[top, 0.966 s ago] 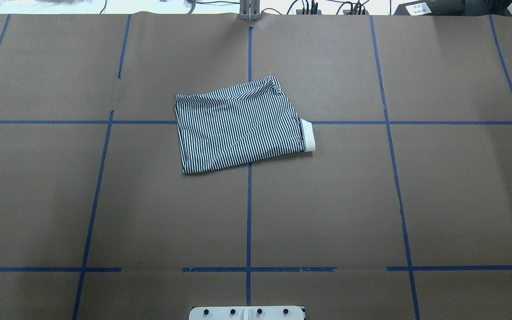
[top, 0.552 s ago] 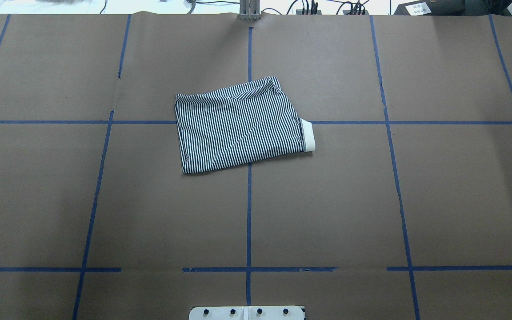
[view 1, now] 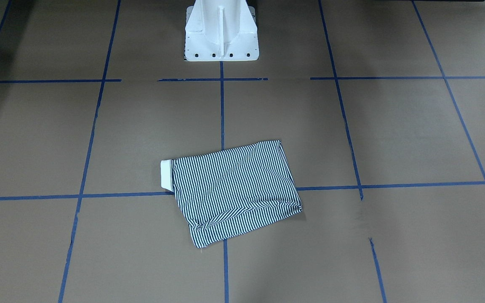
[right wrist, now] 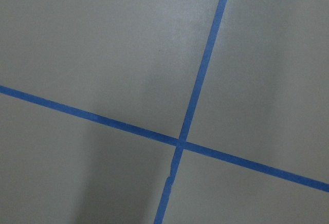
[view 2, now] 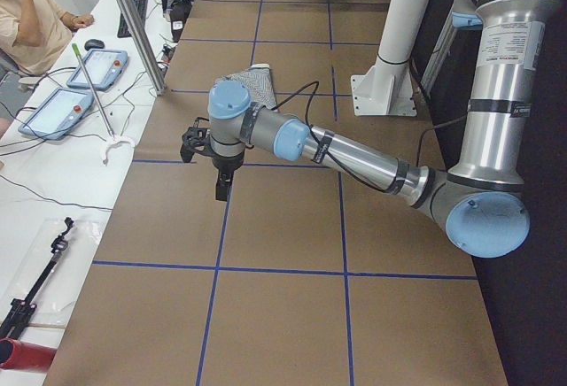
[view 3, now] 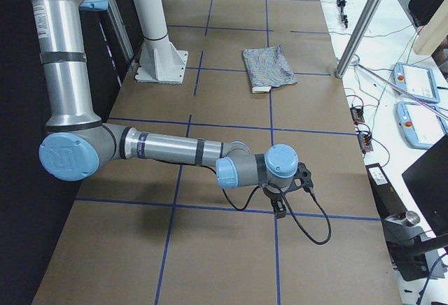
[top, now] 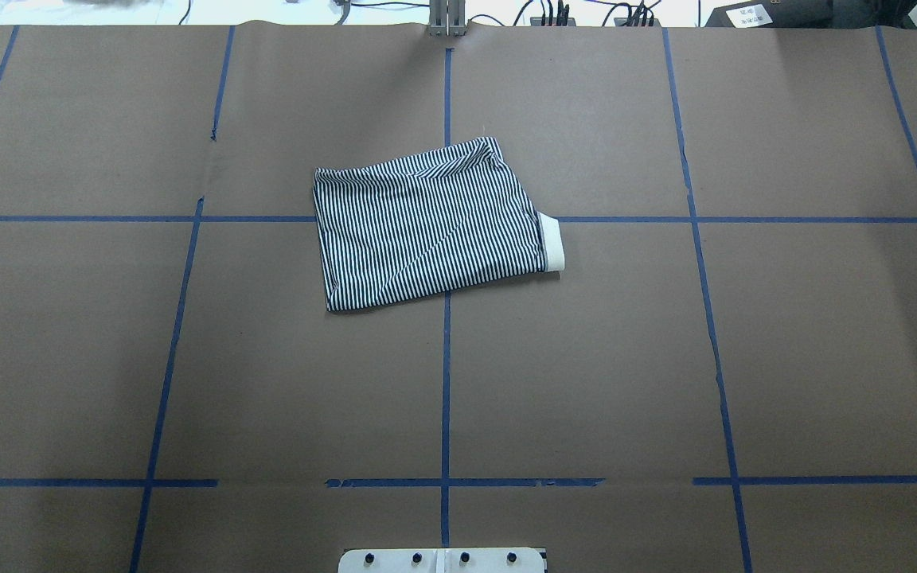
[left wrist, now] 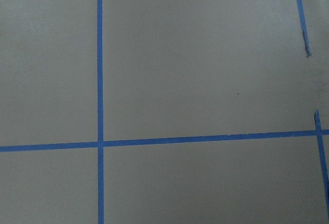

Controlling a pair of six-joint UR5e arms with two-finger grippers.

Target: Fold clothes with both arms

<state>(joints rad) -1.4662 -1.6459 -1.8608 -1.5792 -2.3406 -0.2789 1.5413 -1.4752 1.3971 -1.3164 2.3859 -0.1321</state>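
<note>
Navy-striped shirt, edges askew across tape

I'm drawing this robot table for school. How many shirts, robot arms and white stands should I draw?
Striped shirt: 1
Robot arms: 2, the left arm and the right arm
White stand: 1
Total: 4

The shirt lies mid-table, before the pedestal; left arm and right arm reach over opposite ends.

No change shows: in the overhead view the folded polo shirt lies exactly as a second ago
</note>
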